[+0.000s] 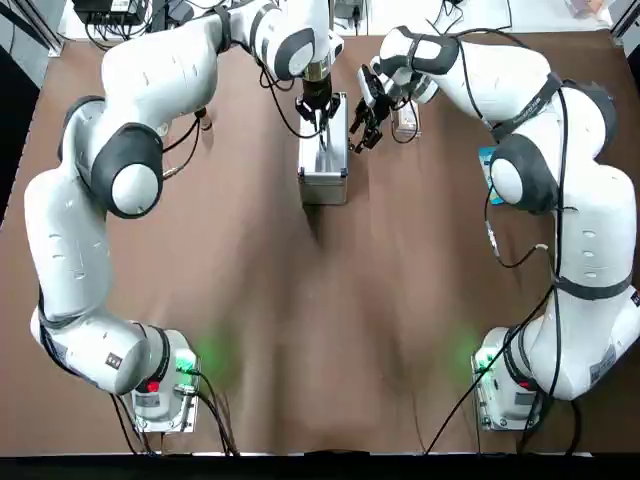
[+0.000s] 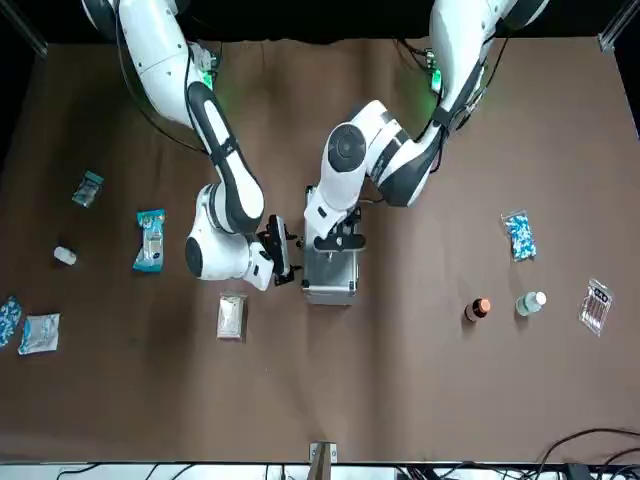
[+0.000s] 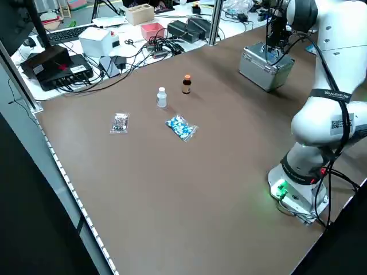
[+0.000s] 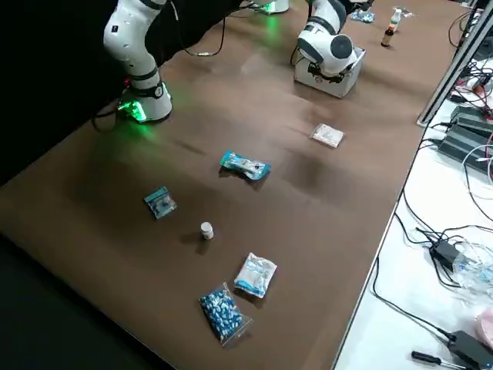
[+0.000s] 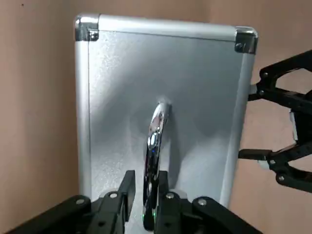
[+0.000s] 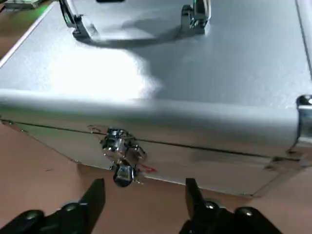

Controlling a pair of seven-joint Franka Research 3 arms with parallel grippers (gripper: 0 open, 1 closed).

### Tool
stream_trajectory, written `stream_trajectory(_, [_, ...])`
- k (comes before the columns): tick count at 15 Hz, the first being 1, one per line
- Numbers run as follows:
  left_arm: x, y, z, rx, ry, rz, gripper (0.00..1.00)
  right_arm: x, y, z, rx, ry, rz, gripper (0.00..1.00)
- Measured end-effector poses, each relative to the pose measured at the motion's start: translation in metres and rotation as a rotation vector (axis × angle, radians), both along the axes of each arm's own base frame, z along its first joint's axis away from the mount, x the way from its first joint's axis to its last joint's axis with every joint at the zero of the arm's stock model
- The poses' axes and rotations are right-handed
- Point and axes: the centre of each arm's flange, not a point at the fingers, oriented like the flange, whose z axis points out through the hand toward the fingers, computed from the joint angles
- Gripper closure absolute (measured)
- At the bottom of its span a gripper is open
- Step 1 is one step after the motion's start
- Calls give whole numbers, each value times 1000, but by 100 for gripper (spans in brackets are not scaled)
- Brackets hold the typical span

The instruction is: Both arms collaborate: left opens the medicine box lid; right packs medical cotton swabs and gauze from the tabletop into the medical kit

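The black left gripper (image 5: 148,195) straddles the silver aluminium case's (image 5: 156,97) chrome handle (image 5: 153,151); the black right gripper (image 6: 144,192), spread wide, faces its latch (image 6: 122,151).

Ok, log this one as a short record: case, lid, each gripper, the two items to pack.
case: medical kit, upright on the tabletop
lid: closed
left gripper: over the lid, fingers either side of its handle
right gripper: open, at the latch side
swabs: on tabletop
gauze: on tabletop
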Motion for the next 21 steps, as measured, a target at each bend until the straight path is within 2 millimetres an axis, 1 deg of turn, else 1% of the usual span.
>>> stream_trajectory(1, [0,1,0,5,4,-1,74,-1,-1,-2,0,8,0,26])
stream_trajectory(2, [-1,1,1,9,7,-1,77,-3,-1,-3,3,21,4,26])
stream_trajectory(4, [-1,1,1,11,9,-2,81,-7,0,-4,11,46,19,37])
stream_trajectory(5, [-1,0,1,10,9,-3,84,-8,1,-4,16,55,22,37])
stream_trajectory(7, [-3,-3,5,3,4,-11,86,-10,4,-3,54,78,8,40])
stream_trajectory(14, [0,0,13,16,13,-7,87,-10,1,-4,89,94,-9,41])
stream_trajectory(16, [0,1,16,21,15,-5,87,-10,1,-4,95,96,-16,44])
stream_trajectory(17, [1,3,18,25,17,-3,87,-10,1,-4,100,97,-23,50])
stream_trajectory(19, [1,6,25,33,18,0,87,-9,0,-4,107,102,-29,53])
stream_trajectory(20, [2,9,28,36,19,3,87,-9,0,-4,110,102,-34,58])
stream_trajectory(21, [3,12,30,40,21,6,87,-9,0,-4,112,103,-36,58])
